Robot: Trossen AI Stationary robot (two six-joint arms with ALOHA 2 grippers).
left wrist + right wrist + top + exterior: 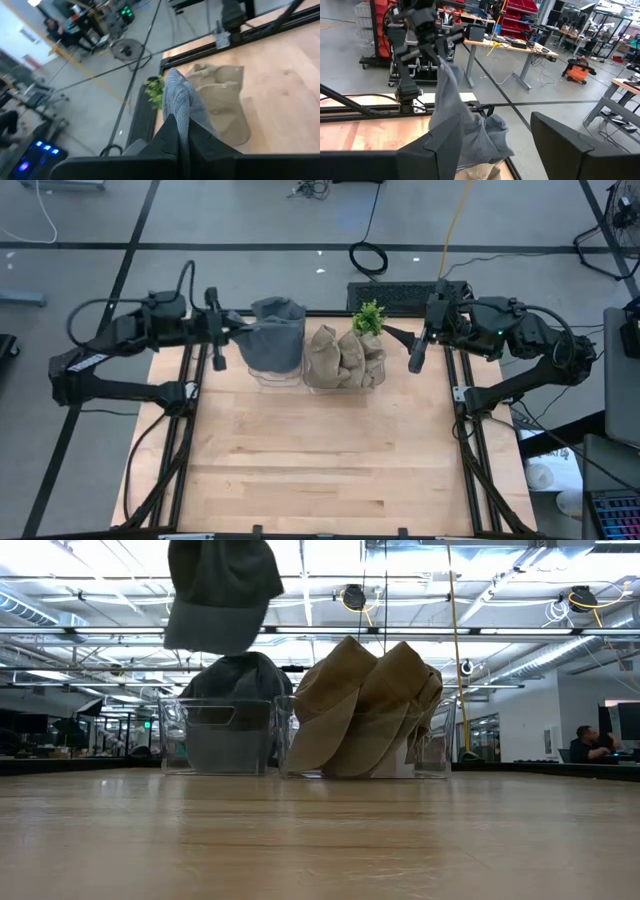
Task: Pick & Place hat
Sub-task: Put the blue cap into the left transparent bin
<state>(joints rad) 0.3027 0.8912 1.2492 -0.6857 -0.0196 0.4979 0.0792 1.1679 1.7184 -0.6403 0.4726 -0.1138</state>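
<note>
High view: left gripper (243, 327) clamped on grey hat (275, 332), held up over left clear bin (272, 373) at back of wooden table (320, 460); more grey fabric under it in that bin. Right clear bin (345, 380) just beside, touching or nearly so, packed with tan hats (343, 357). Small green plant (368, 317) right behind tan bin. Right gripper (415, 342) off to right of tan bin, fingers apart, nothing between them. Low view: grey hat (218, 592) hanging in air above left bin (216, 735), clear of rim; second grey hat (236, 678) sitting in bin, crown poking above wall. Right bin (362, 738) crammed with tan hats (362, 705) leaning upright, well above rim. Person seated far right in background (586, 744). Left wrist view: dark fingers (172, 132) pinched on grey hat (179, 102), tan hats (222, 100) and plant (155, 89) beyond. Right wrist view: own fingers (445, 142) spread wide, empty; grey hat (452, 107) dangling from left gripper (440, 50) across table.
</note>
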